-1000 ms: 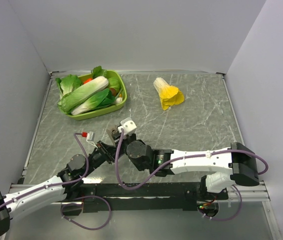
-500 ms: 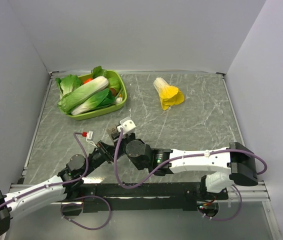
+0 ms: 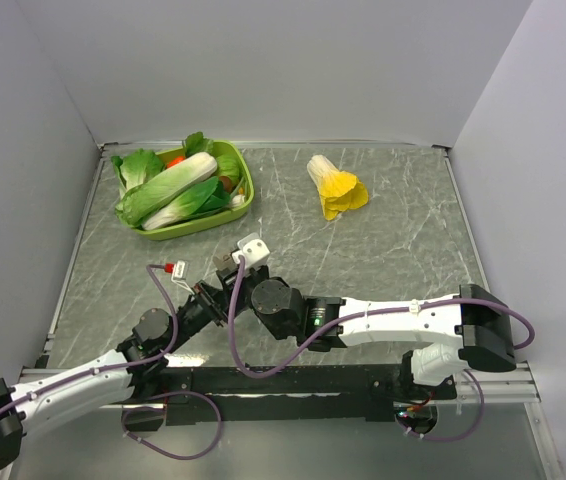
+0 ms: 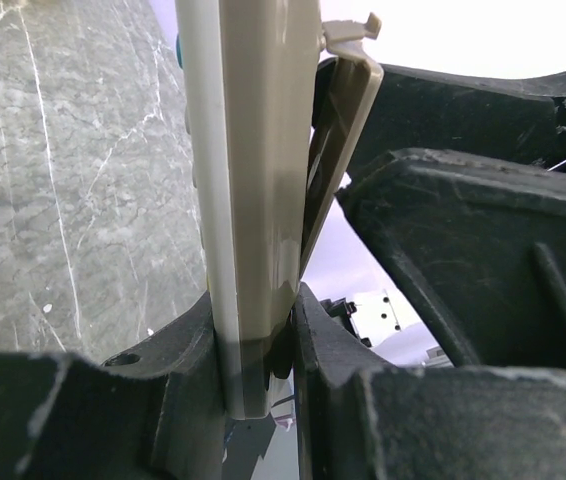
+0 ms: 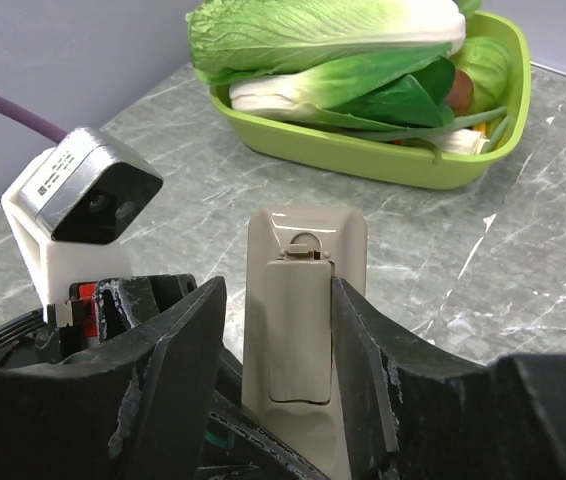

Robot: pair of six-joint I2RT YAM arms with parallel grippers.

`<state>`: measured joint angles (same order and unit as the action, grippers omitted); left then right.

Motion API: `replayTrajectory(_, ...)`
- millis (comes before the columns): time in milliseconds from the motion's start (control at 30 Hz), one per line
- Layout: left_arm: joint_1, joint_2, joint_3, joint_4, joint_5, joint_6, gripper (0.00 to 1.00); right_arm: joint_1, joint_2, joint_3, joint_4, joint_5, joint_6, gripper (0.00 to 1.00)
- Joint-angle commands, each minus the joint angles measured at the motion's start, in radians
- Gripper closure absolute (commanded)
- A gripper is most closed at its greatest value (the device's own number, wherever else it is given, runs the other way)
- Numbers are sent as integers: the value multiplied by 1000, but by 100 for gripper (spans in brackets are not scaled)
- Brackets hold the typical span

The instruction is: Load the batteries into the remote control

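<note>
Pale walls close in three sides of a grey, white-veined table (image 3: 393, 250). Toward its far left corner sits a lime-green tray (image 3: 247, 188) heaped with toy leafy greens (image 3: 178, 185). Well apart from it, near the far middle, a yellow-and-white toy cabbage (image 3: 336, 188) lies on the bare stone. Both arms reach well above the near left part of the table, and their ends meet there, in front of the tray.

The remote control (image 4: 253, 150) is held off the table at that meeting point. The left wrist view shows it edge-on and upright, its lower end clamped between the fingers of the left gripper (image 4: 253, 340), which press it from both sides. A thin beige battery cover (image 4: 338, 140) leans away from the remote's back, close at the bottom and parted at the top, with a small clip at its upper end. A black finger of the other arm fills the space just beside it.

In the right wrist view the remote's plain beige back faces the camera, the cover with its curved latch in the middle. The right gripper (image 5: 275, 300) is spread, with one finger on either side of the remote. A gap shows on the left; on the right, contact cannot be made out. A small white camera block (image 5: 78, 215) stands just left of the fingers.
</note>
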<state>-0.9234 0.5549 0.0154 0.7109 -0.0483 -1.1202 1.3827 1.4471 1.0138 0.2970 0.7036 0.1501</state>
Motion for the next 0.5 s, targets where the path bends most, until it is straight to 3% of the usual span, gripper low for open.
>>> replayTrajectory(0, -3, 7, -104, 151, 39, -1, 99, -7, 7, 35, 11, 0, -33, 45)
replayTrajectory(267, -3, 25, -109, 168, 39, -9, 99, -7, -2, 39, 57, -21, -89, 39)
replayTrajectory(467, -3, 20, -117, 160, 39, -23, 99, -7, -13, 43, 87, -33, -141, 26)
